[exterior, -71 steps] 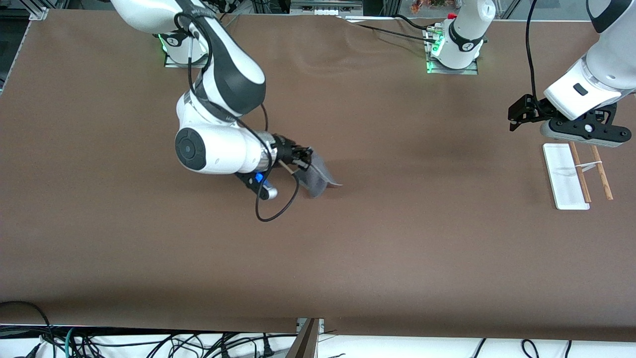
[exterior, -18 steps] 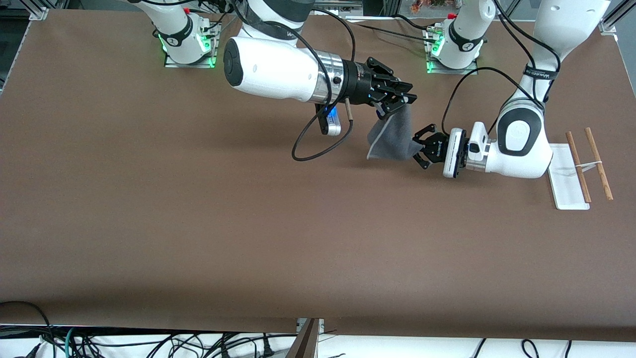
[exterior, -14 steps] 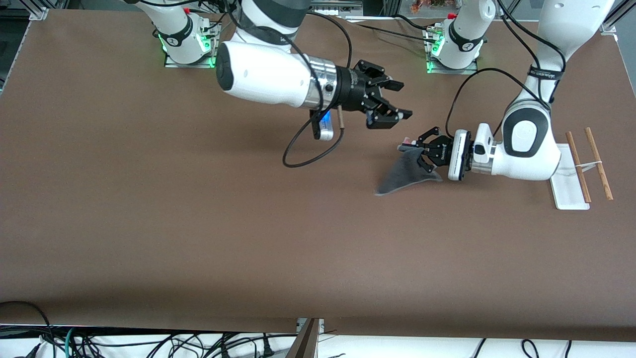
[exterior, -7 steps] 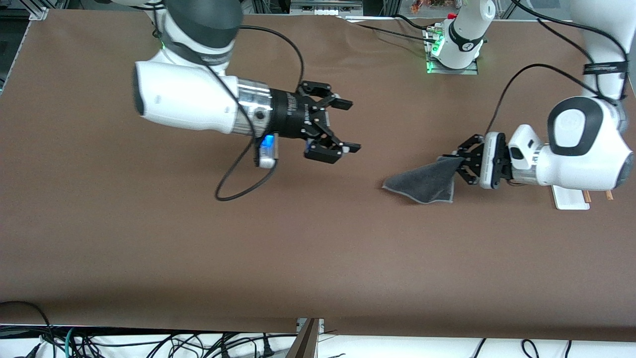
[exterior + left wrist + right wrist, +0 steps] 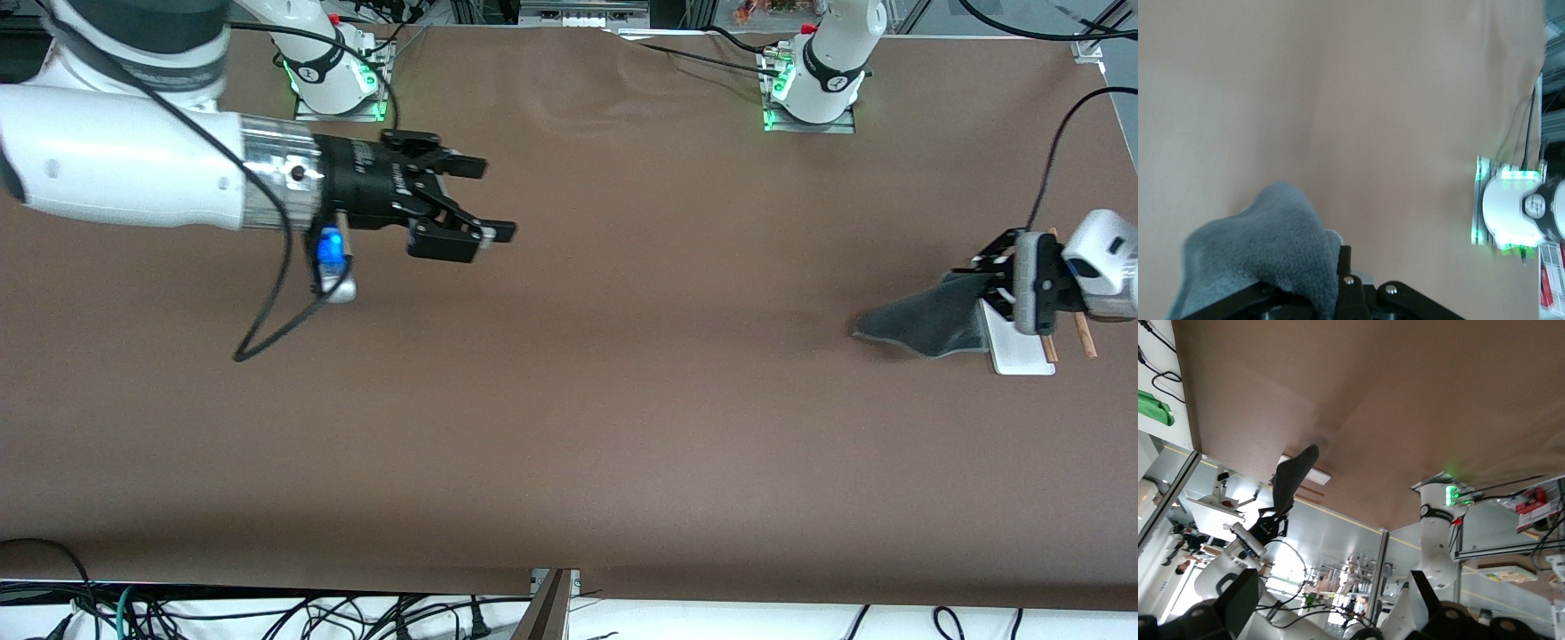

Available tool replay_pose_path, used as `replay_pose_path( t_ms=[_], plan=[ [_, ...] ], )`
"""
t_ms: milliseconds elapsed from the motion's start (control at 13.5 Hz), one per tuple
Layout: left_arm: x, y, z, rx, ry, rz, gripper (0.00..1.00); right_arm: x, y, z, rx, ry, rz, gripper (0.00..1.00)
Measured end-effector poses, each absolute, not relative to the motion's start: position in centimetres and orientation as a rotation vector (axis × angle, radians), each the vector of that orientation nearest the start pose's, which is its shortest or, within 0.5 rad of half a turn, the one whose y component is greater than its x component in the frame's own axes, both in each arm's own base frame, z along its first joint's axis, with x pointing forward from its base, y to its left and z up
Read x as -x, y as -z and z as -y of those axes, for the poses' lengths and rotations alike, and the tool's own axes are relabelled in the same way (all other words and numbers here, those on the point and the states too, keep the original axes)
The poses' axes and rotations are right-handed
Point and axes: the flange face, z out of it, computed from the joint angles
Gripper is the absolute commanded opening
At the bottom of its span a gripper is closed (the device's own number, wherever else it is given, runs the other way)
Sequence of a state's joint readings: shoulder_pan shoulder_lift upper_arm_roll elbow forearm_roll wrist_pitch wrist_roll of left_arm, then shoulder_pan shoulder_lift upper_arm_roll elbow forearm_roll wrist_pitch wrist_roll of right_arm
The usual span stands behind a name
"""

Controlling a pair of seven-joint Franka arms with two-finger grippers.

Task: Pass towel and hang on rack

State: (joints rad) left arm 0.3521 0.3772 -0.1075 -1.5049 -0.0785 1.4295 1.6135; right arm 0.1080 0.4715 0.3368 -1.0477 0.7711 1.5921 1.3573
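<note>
The left gripper [image 5: 989,283] is clamping the towel [image 5: 925,322] seemingly beside the rack [image 5: 1022,351], hanging undone, while the right gripper [image 5: 487,200] is waiting wide apart over the right arm's end.

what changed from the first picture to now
The right gripper let go of the towel and drew back, open, toward its own end of the table. The left gripper took the towel and carried it over to the rack. The rack stayed put.
</note>
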Motion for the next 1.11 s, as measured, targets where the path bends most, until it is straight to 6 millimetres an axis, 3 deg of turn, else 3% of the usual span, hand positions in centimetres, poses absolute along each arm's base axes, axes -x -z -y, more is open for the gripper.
replay_pose_path(
  t_ms=[148, 296, 591, 887, 1109],
  plan=[
    [-59.1, -43.6, -18.5, 2.745, -0.411, -2.150, 0.00, -60.8, -63.5, -25.8, 2.231, -0.762, -0.924, 0.99],
    [-57.8, -43.3, -22.7, 2.757, -0.517, -2.049, 0.00, -59.0, -63.8, -21.0, 2.434, -0.613, -0.746, 0.99],
    [-54.8, -39.7, -30.8, 2.822, -0.674, -1.927, 0.00, -55.9, -63.7, -13.9, 2.877, -0.397, -0.312, 0.99],
    [-52.9, -38.1, -37.8, 2.783, -0.598, -1.856, 0.00, -56.1, -60.7, -7.5, 3.071, -0.324, -0.093, 0.99],
    [-52.5, -35.5, -41.1, 2.761, -0.515, -1.827, 0.00, -57.1, -56.8, -6.1, 3.126, -0.263, -0.063, 0.99]
  ],
)
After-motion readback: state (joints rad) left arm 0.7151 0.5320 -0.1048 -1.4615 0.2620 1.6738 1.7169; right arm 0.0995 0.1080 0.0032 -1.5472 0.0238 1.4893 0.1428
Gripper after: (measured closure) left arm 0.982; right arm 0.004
